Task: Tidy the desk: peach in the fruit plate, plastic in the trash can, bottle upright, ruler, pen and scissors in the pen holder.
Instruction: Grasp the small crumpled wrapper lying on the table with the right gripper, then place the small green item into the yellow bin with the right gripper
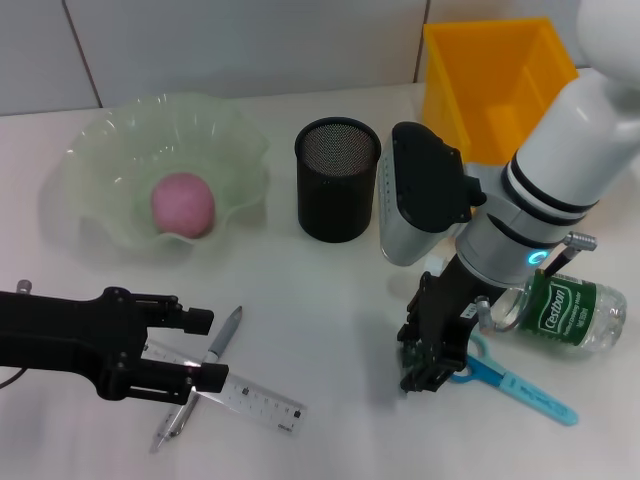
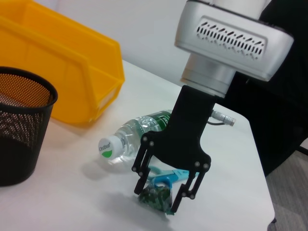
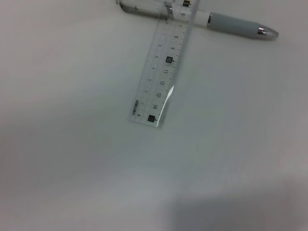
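A pink peach [image 1: 182, 204] lies in the green glass fruit plate [image 1: 100, 160]. My right gripper [image 1: 428, 368] is open around a crumpled dark green plastic piece [image 2: 155, 197], low over the table; it also shows in the left wrist view [image 2: 157, 199]. Blue scissors [image 1: 515, 382] lie just beside it, and a clear bottle [image 1: 565, 315] with a green label lies on its side behind it. My left gripper [image 1: 205, 350] is open, high over the clear ruler [image 1: 245, 396] and the grey pen [image 1: 222, 336]. The ruler [image 3: 161, 72] lies across the pen [image 3: 231, 21].
The black mesh pen holder [image 1: 338, 180] stands at the centre back. The orange trash bin [image 1: 495, 85] stands at the back right, behind my right arm. The bottle's cap [image 2: 106, 147] points toward the pen holder.
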### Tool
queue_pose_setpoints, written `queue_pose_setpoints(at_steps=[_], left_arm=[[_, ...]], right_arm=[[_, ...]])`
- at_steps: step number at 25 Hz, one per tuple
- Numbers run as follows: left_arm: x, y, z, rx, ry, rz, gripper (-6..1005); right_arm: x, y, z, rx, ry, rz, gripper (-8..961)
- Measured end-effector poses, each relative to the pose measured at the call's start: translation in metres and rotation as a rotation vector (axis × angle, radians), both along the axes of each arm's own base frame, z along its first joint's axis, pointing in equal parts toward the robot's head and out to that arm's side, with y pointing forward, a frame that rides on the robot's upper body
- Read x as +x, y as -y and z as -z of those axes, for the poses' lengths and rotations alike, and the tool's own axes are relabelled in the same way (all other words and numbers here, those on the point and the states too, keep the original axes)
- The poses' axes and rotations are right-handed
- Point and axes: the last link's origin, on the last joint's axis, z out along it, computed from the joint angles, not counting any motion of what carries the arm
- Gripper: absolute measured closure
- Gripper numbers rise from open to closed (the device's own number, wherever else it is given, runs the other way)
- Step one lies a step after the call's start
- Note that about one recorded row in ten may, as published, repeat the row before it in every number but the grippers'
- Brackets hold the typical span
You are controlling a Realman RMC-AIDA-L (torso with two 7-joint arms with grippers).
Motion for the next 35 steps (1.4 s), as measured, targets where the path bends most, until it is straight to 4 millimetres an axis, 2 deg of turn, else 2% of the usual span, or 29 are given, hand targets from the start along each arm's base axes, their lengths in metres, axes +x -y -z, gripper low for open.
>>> queue_pose_setpoints(at_steps=[11,17,19,22,27,31,32,33,35], left_arm=[[0.002,-0.001,-0.001,0.002,0.000,0.007,222],[0.002,-0.002,-0.002,0.004,-0.003,0.012,222],[0.001,-0.002,-0.003,0.006,-0.005,0.012,222],[0.001,-0.002,-0.004,0.007,-0.007,0.013,222],[0.001,-0.003,-0.005,0.008,-0.009,0.014,221],[0.001,-0.003,-0.005,0.007,-0.009,0.013,221],[0.001,-0.003,-0.005,0.007,-0.009,0.013,221],[0.001,-0.003,-0.005,0.008,-0.010,0.013,221],[0.001,-0.003,-0.005,0.007,-0.009,0.013,221]], right_arm=[[-0.002,-0.001,0.002,0.004,0.003,-0.015,528],[-0.010,-0.002,0.000,0.014,-0.019,-0.024,591],[-0.016,-0.002,-0.007,0.023,-0.044,-0.024,604],[-0.026,-0.004,-0.024,0.051,-0.091,-0.016,624],[-0.042,-0.011,-0.072,0.161,-0.194,-0.019,648],[-0.042,-0.021,-0.117,0.317,-0.261,-0.018,653],[-0.037,-0.027,-0.138,0.391,-0.289,0.000,655],[-0.037,-0.027,-0.138,0.391,-0.289,0.000,656],[-0.032,-0.033,-0.154,0.460,-0.319,0.023,659]])
